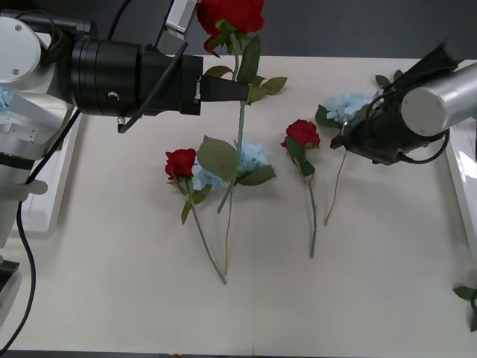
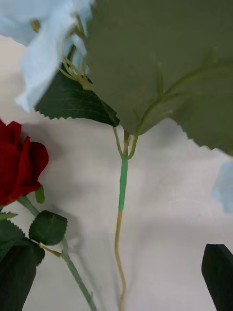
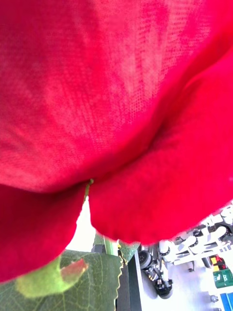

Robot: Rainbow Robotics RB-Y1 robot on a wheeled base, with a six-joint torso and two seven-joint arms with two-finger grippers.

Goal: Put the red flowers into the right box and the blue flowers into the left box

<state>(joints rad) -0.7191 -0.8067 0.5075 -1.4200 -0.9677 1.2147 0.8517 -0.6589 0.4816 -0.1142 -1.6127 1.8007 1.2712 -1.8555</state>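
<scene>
My left gripper (image 1: 232, 89) is shut on the stem of a red flower (image 1: 231, 16) and holds it upright, high above the table's middle; its petals (image 3: 116, 97) hang close before the left wrist camera. Two more red flowers (image 1: 180, 162) (image 1: 302, 134) lie on the table, with a blue flower (image 1: 252, 156) between them. My right gripper (image 1: 344, 140) is open and low over another blue flower (image 1: 347, 104). That flower's thin stem (image 2: 122, 184) runs between the black fingers (image 2: 219, 277). The left box (image 1: 52, 186) is at the left edge, the right box (image 1: 463, 171) at the right edge.
A pale blue cluster (image 1: 4, 98) shows at the far left by the left box. A green leaf sprig (image 1: 466, 294) lies at the right edge near the front. The near half of the white table (image 1: 246, 313) is bare but for flower stems.
</scene>
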